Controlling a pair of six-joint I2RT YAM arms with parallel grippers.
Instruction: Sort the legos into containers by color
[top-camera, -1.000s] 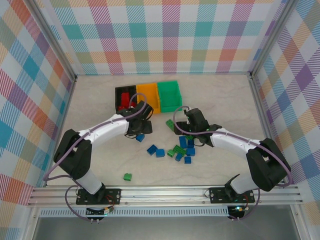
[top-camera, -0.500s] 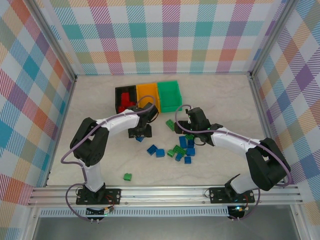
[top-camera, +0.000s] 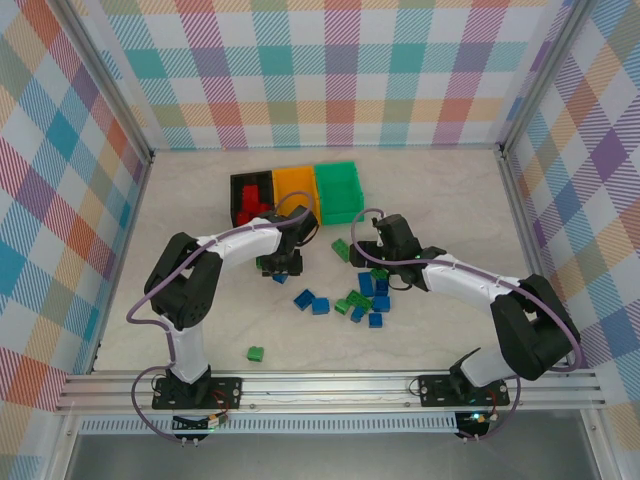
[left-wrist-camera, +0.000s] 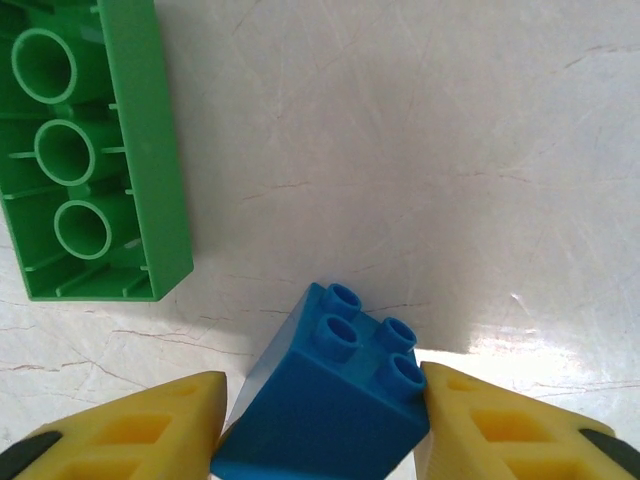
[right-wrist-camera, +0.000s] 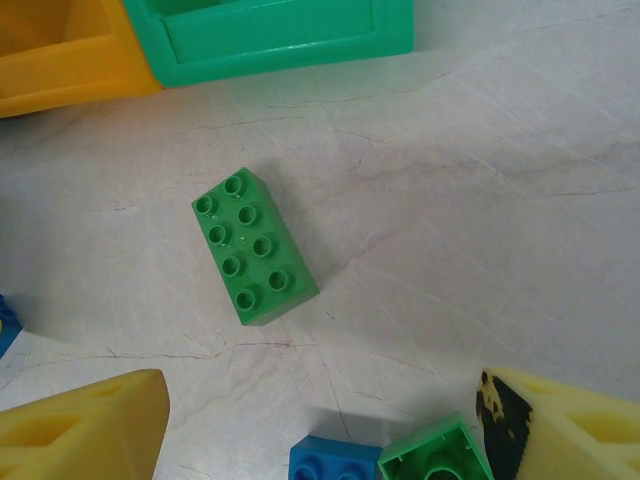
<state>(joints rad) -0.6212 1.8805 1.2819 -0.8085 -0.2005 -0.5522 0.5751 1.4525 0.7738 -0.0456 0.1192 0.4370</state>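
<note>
Blue lego (left-wrist-camera: 330, 400) in left gripper (left-wrist-camera: 322, 385) (studs up)

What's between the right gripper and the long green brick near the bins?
Bare table, in the right wrist view, between the right gripper and the green brick.

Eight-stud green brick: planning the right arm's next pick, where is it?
The eight-stud green brick lies studs-up on the table in the right wrist view, between the green bin and the open right gripper.
</note>
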